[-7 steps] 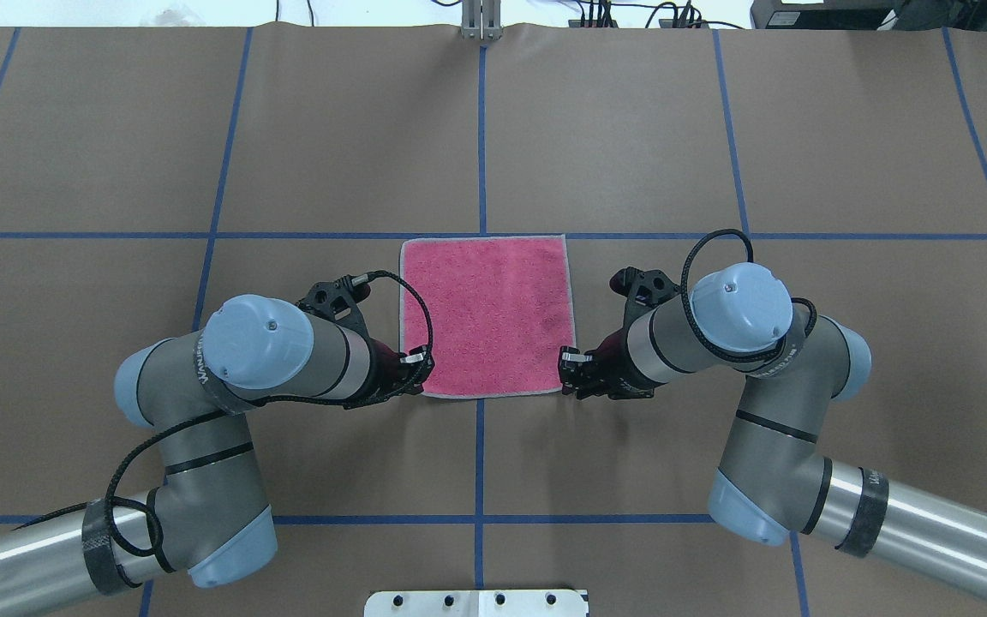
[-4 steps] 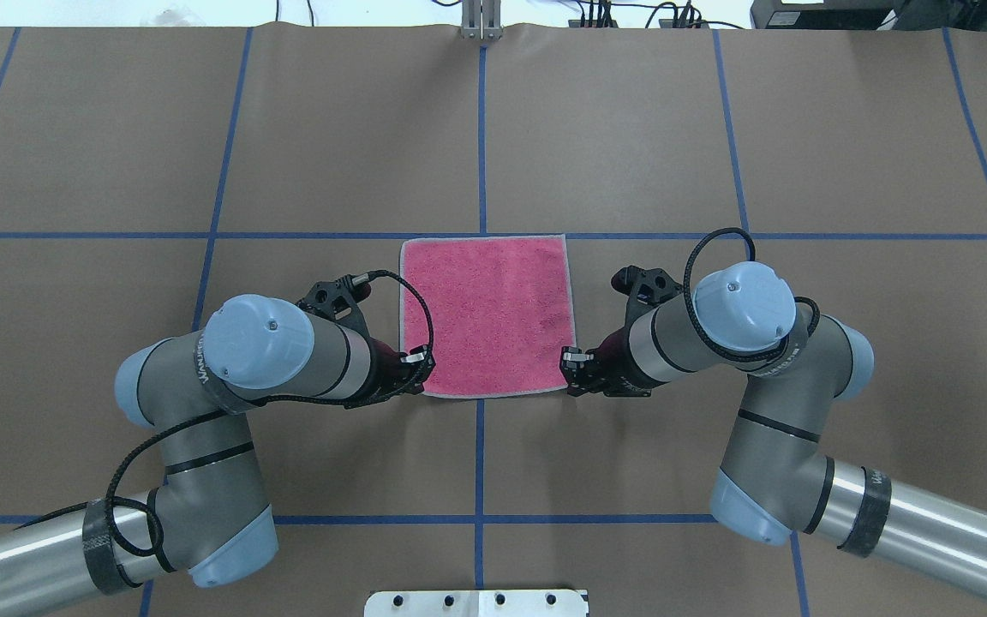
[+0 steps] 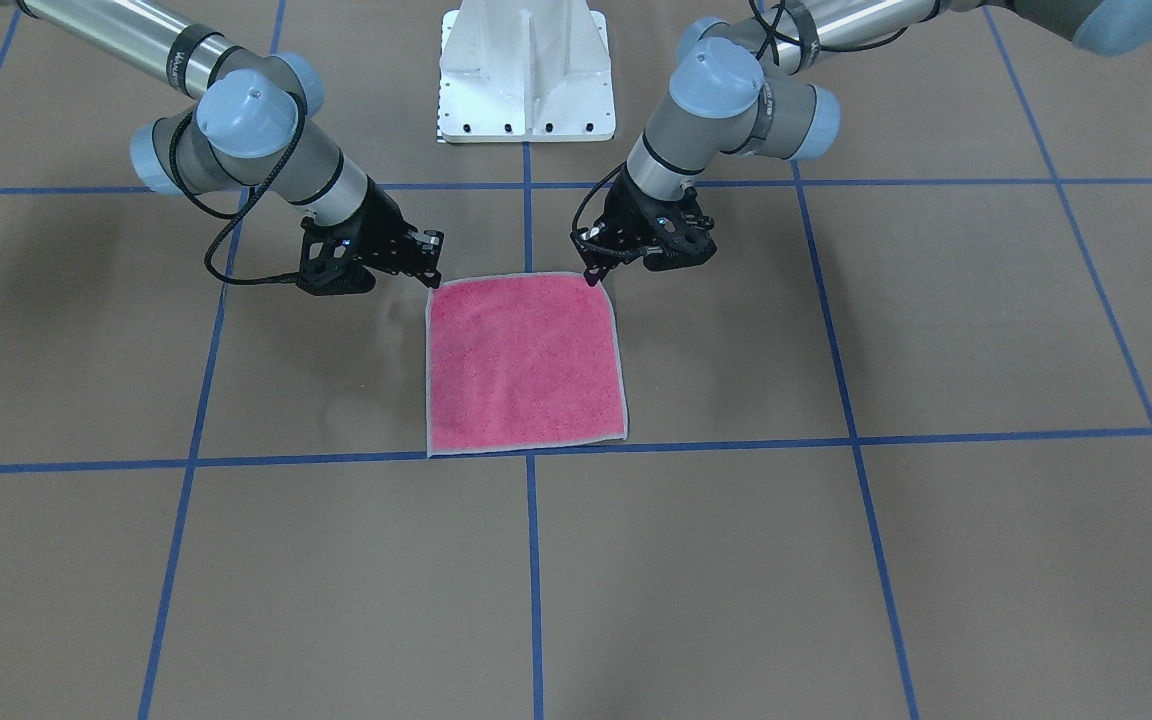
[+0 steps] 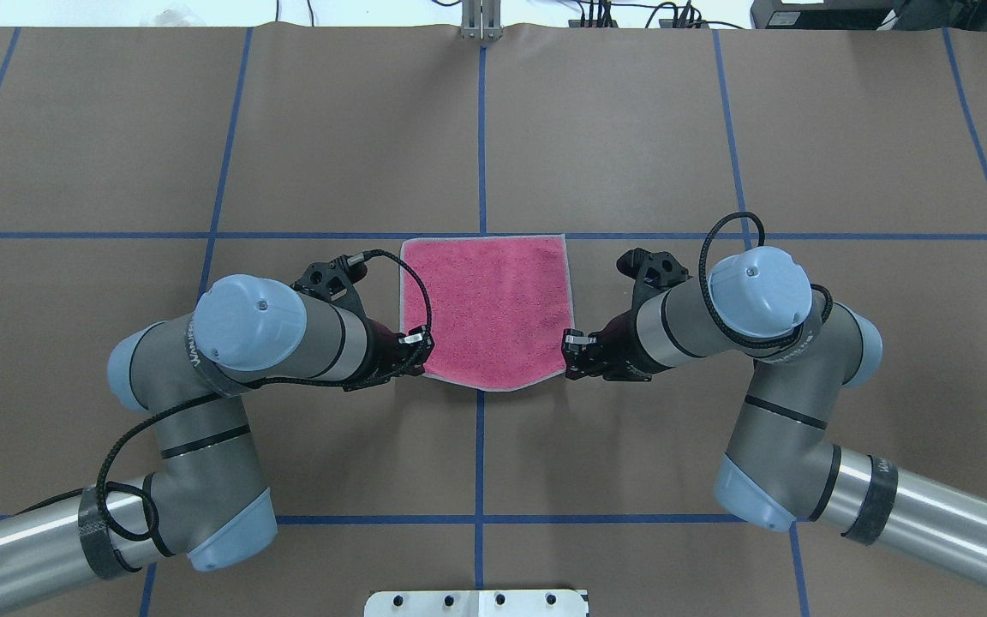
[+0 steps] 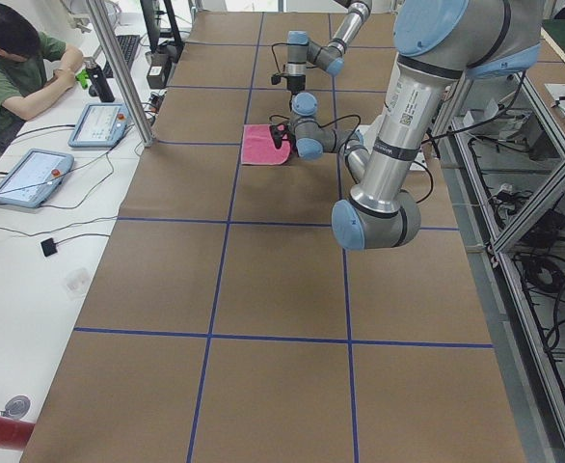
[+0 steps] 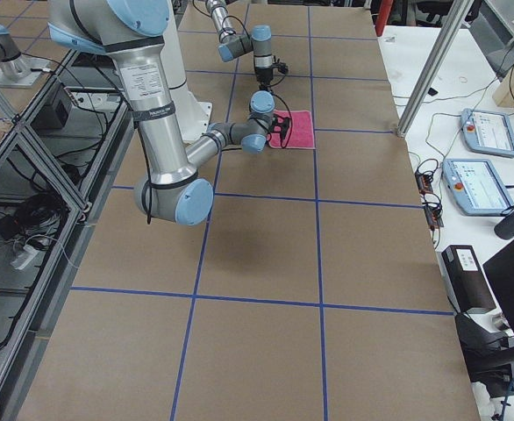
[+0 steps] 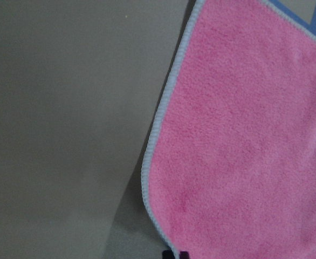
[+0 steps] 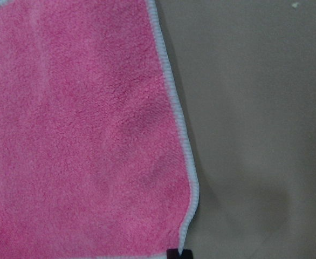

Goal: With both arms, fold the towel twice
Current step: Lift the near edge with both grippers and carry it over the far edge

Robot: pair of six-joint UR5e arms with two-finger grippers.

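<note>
The towel (image 4: 487, 304) lies pink face up in the middle of the table, its light grey border showing; it also shows in the front view (image 3: 524, 365). My left gripper (image 4: 422, 362) is shut on its near left corner, and my right gripper (image 4: 569, 362) is shut on its near right corner. Both corners are raised a little, so the near edge sags in a curve between them. The far edge lies flat along a blue tape line. In the wrist views the towel (image 7: 244, 135) (image 8: 77, 135) fills about half the frame above the fingertips. The dark grey face is hidden.
The white pedestal (image 3: 526, 70) stands at the robot's side of the table. Blue tape lines (image 4: 481, 128) divide the brown surface into squares. A person (image 5: 17, 68) and tablets (image 5: 99, 123) are beside the far long edge, by a metal post (image 5: 119, 72).
Both grippers have moved slightly forward and up with the towel's near corners. The near edge, straight before, now bows downward in the middle.
</note>
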